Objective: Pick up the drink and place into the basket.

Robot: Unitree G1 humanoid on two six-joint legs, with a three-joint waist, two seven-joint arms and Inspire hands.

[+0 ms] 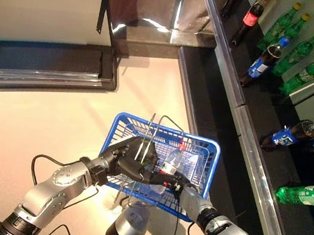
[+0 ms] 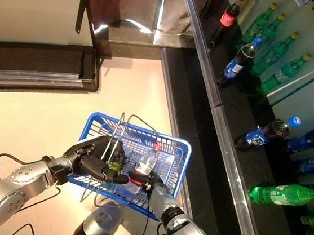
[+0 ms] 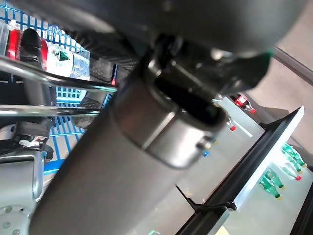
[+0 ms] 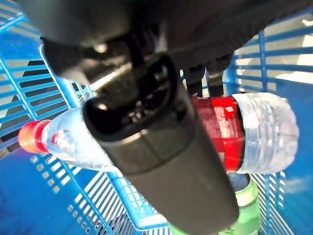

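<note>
My left hand is shut on the thin wire handles of the blue basket and holds it raised in front of me. My right hand reaches into the basket from the near side and is letting go of a clear bottle with a red label and a red cap. The bottle lies inside the basket, just above its floor. A green can lies in the basket under the bottle.
A dark shelf unit with a metal front edge runs along the right. It holds green bottles, dark bottles with blue labels and red-labelled bottles. A low dark cabinet stands at the back left.
</note>
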